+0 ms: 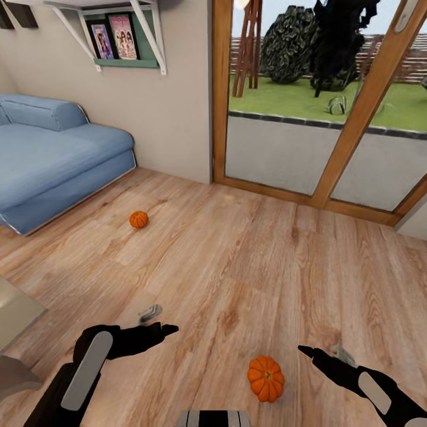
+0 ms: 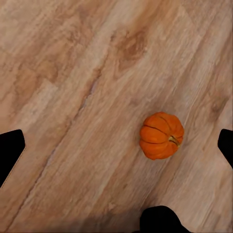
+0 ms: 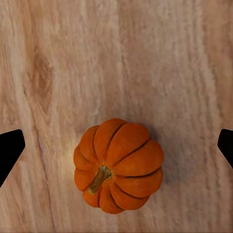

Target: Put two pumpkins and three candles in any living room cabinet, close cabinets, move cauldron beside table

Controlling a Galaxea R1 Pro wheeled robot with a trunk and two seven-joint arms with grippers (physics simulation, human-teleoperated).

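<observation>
Right wrist view: right gripper [image 3: 116, 145] spread wide above near pumpkin [image 3: 118, 166] on floor [image 3: 160, 58]. Centre over stem, descend straight, pinch ribbed sides. Left gripper [image 2: 116, 148] also spread.

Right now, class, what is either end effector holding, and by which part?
Nothing. Both end effectors, left and right, hang open above the floor; the near pumpkin lies ungrasped.

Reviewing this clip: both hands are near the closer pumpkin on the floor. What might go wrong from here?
1. The near pumpkin is round and loose on smooth wood floor; a finger nudge may roll it away.
2. It lies nearer the right hand than the left hand, so both closing in might collide.
3. The far pumpkin by the sofa could be forgotten.
</observation>
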